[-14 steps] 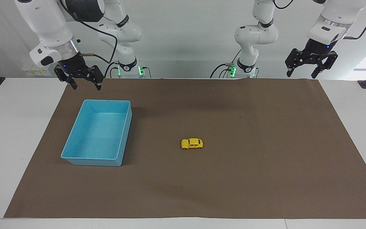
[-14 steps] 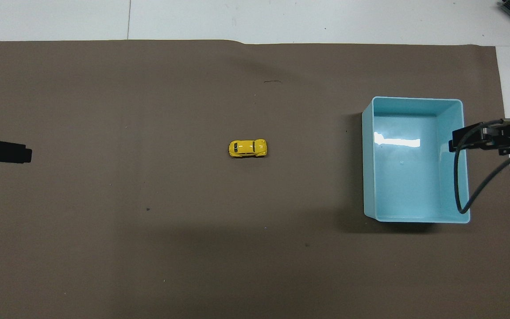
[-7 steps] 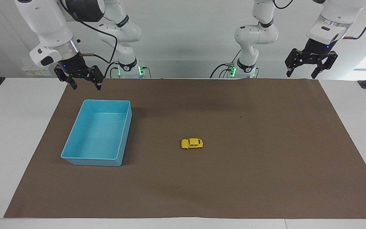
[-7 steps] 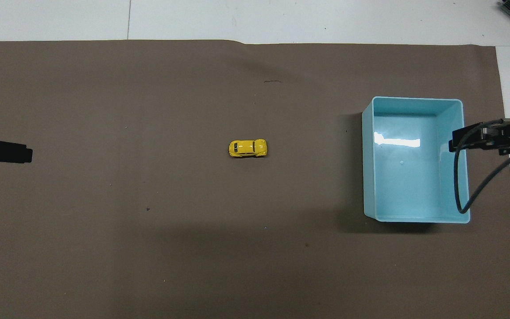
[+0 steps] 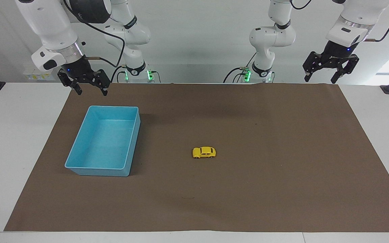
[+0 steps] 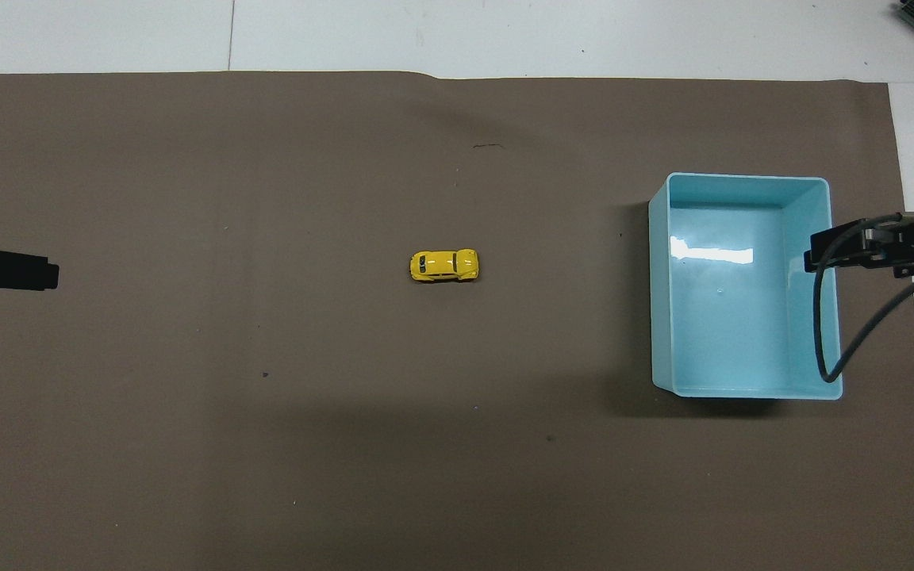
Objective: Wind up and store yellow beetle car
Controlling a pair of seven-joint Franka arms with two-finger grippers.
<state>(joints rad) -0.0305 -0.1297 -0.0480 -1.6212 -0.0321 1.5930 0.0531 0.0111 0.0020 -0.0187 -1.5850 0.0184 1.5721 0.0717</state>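
The yellow beetle car (image 5: pixel 204 152) stands on its wheels on the brown mat, near the middle of the table; it also shows in the overhead view (image 6: pixel 444 266). The light-blue bin (image 5: pixel 79 162) stands empty toward the right arm's end; it shows in the overhead view too (image 6: pixel 661 317). My right gripper (image 5: pixel 90 87) hangs open and empty, raised above the mat's edge by the bin. My left gripper (image 5: pixel 321 79) hangs open and empty, raised above the mat's edge at the left arm's end. Both arms wait.
The brown mat (image 5: pixel 265 189) covers most of the white table (image 5: pixel 15 141). A black cable (image 6: pixel 830 333) from the right arm hangs over the bin in the overhead view.
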